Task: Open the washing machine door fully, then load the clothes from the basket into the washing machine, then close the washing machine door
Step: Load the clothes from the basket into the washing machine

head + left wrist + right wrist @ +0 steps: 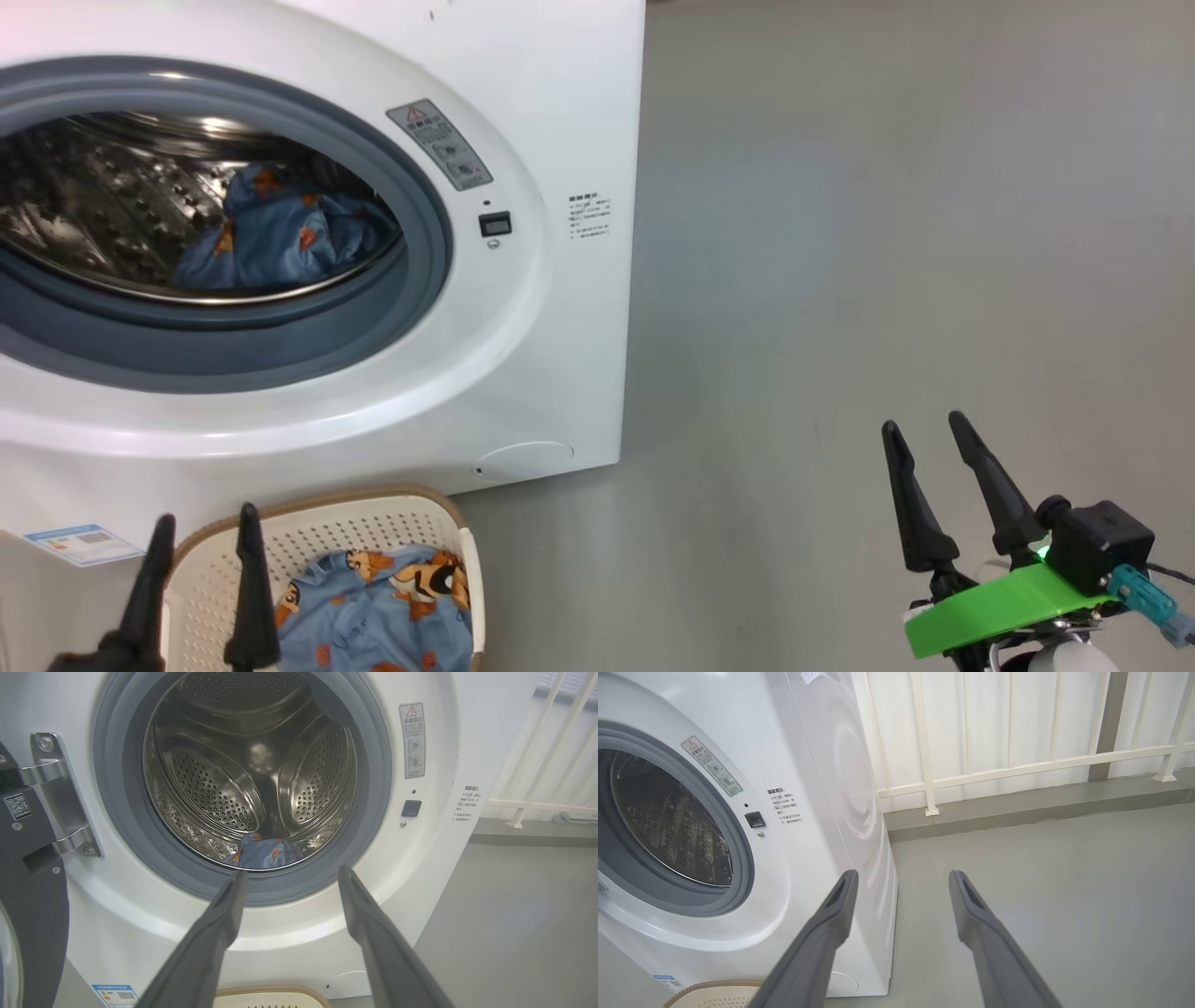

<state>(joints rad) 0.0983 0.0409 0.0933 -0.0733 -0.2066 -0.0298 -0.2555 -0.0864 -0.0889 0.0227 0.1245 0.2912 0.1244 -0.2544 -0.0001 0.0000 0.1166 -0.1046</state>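
Hanging with 2 dark fingers (250, 588) spread apart and empty over the left side of the basket (308, 532) in the head view: left gripper (206, 515), aimed at the washing machine (560, 308). Swung aside on its steel hinge (60, 793) at the left edge of the left wrist view, the washing machine door (28, 914), round hatch wide open. Lying low in the steel drum (243, 774), beyond and above the left gripper's fingertips, 1 piece of the clothes (271, 233); crumpled in the basket, just right of those fingertips and lower, another in the same blue cartoon print. Held well off to the right over bare grey floor (887, 233), right gripper (922, 422), jaws likewise apart with nothing between them, far from basket and clothes, near the machine's right front corner in the right wrist view.
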